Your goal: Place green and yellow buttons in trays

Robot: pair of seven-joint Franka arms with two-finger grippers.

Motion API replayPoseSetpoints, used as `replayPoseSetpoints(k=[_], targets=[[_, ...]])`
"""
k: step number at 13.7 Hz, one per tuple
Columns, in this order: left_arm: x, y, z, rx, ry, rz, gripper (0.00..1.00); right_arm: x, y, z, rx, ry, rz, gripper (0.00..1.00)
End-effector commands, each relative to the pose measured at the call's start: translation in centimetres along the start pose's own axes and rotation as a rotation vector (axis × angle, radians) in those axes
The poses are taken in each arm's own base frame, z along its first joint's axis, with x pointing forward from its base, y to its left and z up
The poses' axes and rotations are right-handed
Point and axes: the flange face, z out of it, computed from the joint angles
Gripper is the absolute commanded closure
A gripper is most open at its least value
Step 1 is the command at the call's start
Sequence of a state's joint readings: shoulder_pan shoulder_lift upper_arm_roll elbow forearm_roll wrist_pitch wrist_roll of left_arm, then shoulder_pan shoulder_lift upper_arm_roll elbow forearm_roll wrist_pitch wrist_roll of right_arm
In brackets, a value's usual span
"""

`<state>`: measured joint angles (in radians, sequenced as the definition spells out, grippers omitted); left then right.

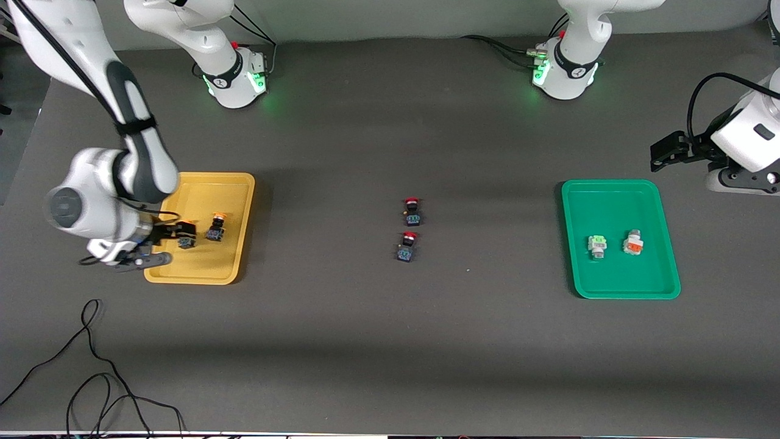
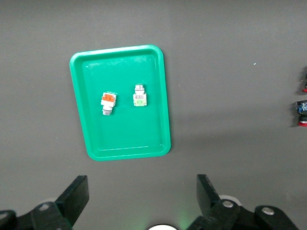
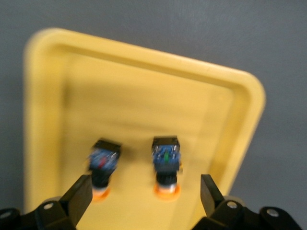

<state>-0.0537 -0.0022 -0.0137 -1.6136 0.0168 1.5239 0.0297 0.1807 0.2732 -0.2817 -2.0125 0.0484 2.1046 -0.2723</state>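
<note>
The yellow tray lies toward the right arm's end of the table, with a bare strip of table between it and that end edge. Two yellow-capped buttons sit in it side by side, apart from each other: one clear in the tray's middle, the other beside it, just at the right gripper. That gripper hangs low over the tray with its fingers spread wide, holding nothing; in the right wrist view both buttons lie around the middle of the tray floor.

The green tray lies toward the left arm's end. It holds one green-faced button and, just beside it, one white orange-faced button; the floor around them is bare out to the rims.

The left gripper waits above the table near the left arm's end edge, fingers parted and empty.

Two red-capped buttons stand in the table's middle, well apart from both trays. Wide bare table stretches toward the front edge; a black cable loops at the front corner on the right arm's end.
</note>
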Motion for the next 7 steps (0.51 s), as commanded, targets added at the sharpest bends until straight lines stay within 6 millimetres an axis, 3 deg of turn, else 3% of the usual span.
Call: replayPoseSetpoints(k=[1,5,7], targets=[[-1.0,0.0,-0.7,-0.009,0.005,-0.003,0.0,1.0,-0.6,-9.3,0.042,-0.03,0.043,0.0],[-1.0,0.0,-0.8,-0.009,0.005,-0.003,0.0,0.3,-1.7,-20.9,0.044,0.014,0.143,0.0],[-1.1,0.0,-0.8,-0.009,0.003,-0.003,0.0,-0.8,-1.3,-24.6,0.045,0.001,0.153,0.0]])
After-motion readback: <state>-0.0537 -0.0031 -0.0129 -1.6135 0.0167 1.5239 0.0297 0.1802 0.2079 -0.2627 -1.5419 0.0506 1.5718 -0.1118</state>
